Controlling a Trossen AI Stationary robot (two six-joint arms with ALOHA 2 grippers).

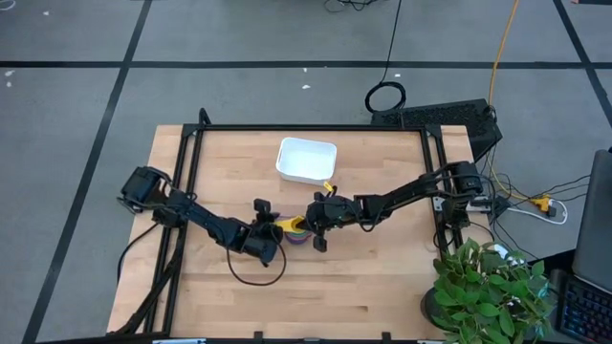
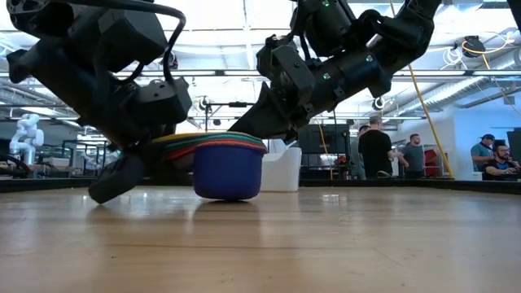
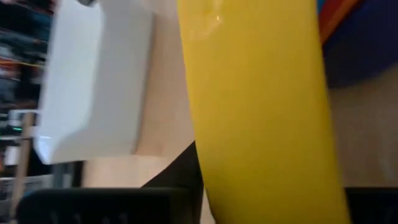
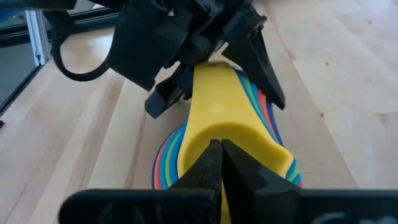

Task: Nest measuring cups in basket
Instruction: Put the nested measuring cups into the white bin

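Near the middle of the table (image 1: pixel 229 296), a little toward its left edge, we hold the stack of measuring cups (image 1: pixel 297 232) between our two grippers. Seen from table height, the cups (image 2: pixel 229 165) sit nested inside one another, the dark blue one outermost and resting on the wood, with red, yellow and green rims layered above it. Our right gripper (image 4: pixel 219 163) reaches in from the right edge, and its fingers are pinched almost together on the rim of the topmost yellow cup (image 4: pixel 217 121), at the end away from the handles. Our left gripper (image 1: pixel 271 240) comes in from the left edge and meets the stack at the fanned-out handles; the right wrist camera shows its dark fingers (image 4: pixel 264 65) spread on either side of the yellow handle, but we cannot tell whether they are gripping it. The left wrist camera sees mostly that yellow handle (image 3: pixel 261 112) filling the picture. The white basket (image 1: pixel 307 161) stands apart from the stack, toward the far edge of the table, with nothing in it. Beyond the table, several people (image 2: pixel 376 151) stand in the room.
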